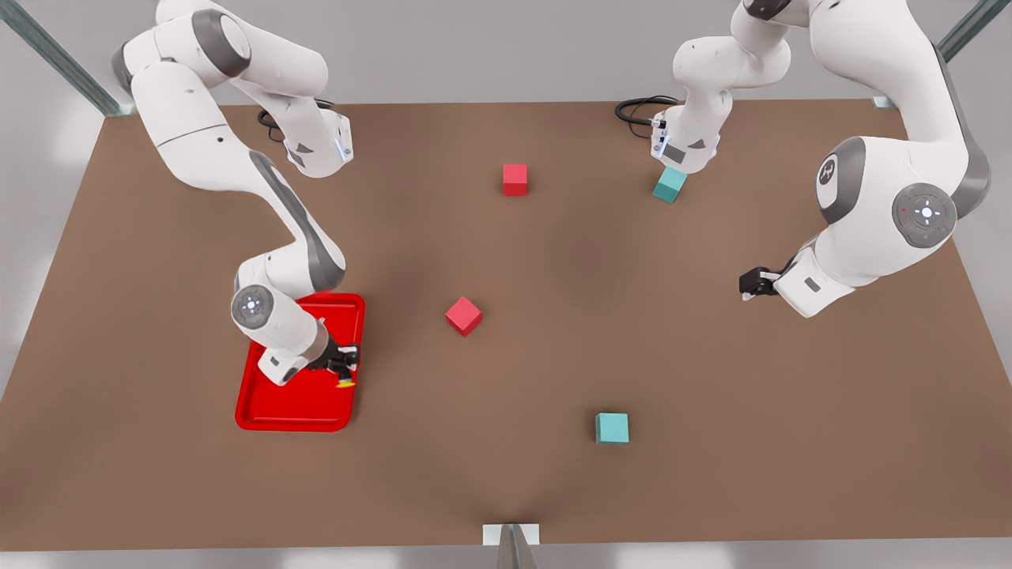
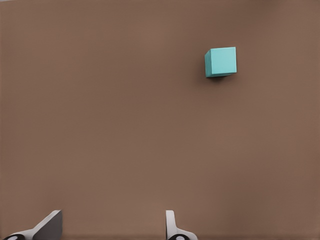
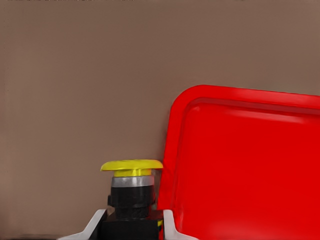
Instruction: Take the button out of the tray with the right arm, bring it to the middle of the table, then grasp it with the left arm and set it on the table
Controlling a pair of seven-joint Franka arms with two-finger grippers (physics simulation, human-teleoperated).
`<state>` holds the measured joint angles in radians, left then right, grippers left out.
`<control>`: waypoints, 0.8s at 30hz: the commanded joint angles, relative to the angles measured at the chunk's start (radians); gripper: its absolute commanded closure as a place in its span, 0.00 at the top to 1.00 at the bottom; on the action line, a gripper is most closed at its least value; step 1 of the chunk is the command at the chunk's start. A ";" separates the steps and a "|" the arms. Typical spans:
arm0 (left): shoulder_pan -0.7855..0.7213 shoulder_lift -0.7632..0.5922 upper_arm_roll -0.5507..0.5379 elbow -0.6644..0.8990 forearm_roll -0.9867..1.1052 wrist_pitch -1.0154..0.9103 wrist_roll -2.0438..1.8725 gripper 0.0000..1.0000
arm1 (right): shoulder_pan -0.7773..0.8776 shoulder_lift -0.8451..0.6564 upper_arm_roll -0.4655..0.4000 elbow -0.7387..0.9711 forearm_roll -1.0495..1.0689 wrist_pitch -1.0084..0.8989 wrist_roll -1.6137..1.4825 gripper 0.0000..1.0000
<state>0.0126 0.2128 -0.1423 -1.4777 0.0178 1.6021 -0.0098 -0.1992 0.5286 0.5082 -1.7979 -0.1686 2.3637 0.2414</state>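
Right gripper (image 1: 345,365): grips button (image 1: 345,383) | left gripper (image 1: 749,284): waits, parted

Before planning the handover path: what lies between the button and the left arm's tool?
In the front view, a red cube sits between the button, held by the right tool, and the left tool.

Two white jointed arms (image 1: 198,134) with grey joint bands; black hands; coiled black cables.
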 commanded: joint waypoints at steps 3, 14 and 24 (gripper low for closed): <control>0.001 -0.003 0.000 0.000 0.001 -0.007 -0.004 1.00 | 0.052 -0.001 0.030 0.051 -0.015 -0.104 0.285 0.41; 0.000 -0.003 -0.002 0.000 0.001 -0.008 -0.004 1.00 | 0.238 0.062 0.019 0.213 -0.011 -0.090 0.545 0.42; 0.000 -0.004 -0.003 0.000 0.001 -0.013 -0.004 1.00 | 0.551 0.372 -0.108 0.749 0.041 -0.258 0.866 0.42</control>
<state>0.0122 0.2097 -0.1451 -1.4777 0.0178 1.5908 -0.0121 0.3344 0.8848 0.4101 -1.0841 -0.1487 2.1972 0.6682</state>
